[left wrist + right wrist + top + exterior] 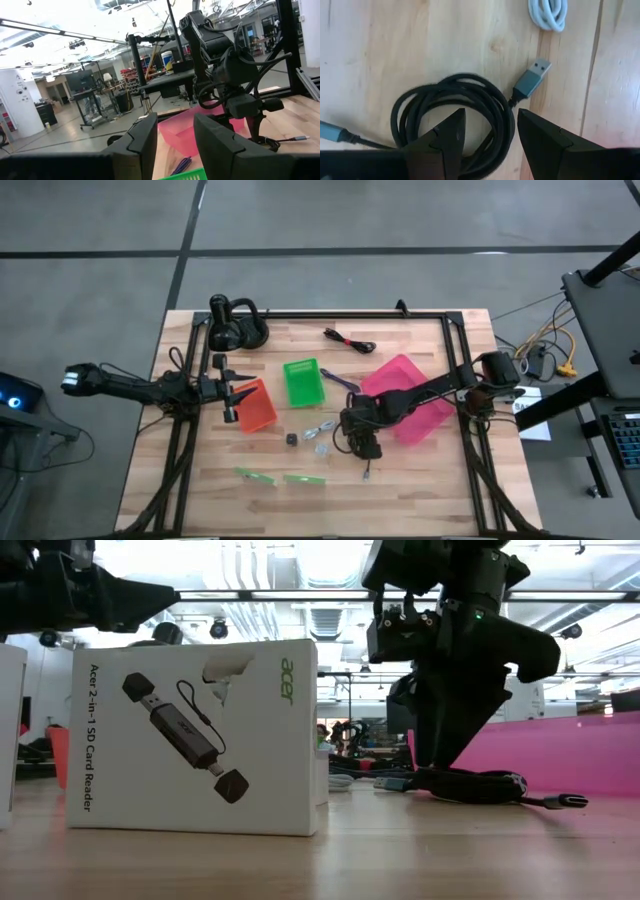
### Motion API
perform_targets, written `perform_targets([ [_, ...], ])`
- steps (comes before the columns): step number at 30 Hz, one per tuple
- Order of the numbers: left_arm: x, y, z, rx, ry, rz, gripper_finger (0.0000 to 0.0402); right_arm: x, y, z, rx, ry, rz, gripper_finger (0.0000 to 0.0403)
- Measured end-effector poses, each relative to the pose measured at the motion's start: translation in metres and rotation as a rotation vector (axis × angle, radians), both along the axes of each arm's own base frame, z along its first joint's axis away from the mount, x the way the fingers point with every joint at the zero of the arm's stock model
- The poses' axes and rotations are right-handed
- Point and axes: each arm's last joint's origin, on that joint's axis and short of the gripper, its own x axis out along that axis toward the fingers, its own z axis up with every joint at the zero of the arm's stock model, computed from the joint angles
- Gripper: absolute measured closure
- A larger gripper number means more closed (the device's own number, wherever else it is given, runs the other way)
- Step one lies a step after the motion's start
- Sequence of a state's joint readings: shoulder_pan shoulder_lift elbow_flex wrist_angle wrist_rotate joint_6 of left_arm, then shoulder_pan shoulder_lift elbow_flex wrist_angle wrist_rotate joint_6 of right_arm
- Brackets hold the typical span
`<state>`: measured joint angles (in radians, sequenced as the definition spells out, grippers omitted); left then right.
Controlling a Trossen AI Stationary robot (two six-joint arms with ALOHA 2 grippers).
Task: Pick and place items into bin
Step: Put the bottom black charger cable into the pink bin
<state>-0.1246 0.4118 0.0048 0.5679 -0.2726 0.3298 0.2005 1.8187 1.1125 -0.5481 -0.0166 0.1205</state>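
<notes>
My right gripper [361, 444] is open and low over a black coiled cable [470, 87] that lies flat on the table in front of the pink bin [405, 370]. In the right wrist view one finger [445, 137] stands inside the coil's loop and the other [545, 142] outside it, with the strands between them. My left gripper [175, 142] is open and empty, hovering over the orange bin [258, 412]. On the wood lie a second black cable [348, 340], a purple bundled cable, a tiny black cube [291, 439], clear-silvery bits [320, 430] and green strips [256, 474]. My right gripper comes at the black coil [480, 785] from above, fingers pointing down and set across the strands of one side of the loop [492, 117]. Whether the fingers touch the cable, I cannot tell. The coil lies flat on the table.
A green bin [303, 380] stands between the orange and pink bins. A black desk lamp [235, 326] sits at the far left corner. A white coiled cable [547, 12] lies near the black coil. A white card-reader box [195, 735] stands close to the low camera.
</notes>
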Motion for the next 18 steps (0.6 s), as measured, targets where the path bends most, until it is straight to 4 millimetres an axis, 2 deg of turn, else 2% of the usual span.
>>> perform_targets([
  [18,0.0000,0.0000,0.0000,0.000,0.000,0.000,0.0288,-0.0018,-0.0004,-0.0071,0.005,-0.026,0.001,0.0234],
])
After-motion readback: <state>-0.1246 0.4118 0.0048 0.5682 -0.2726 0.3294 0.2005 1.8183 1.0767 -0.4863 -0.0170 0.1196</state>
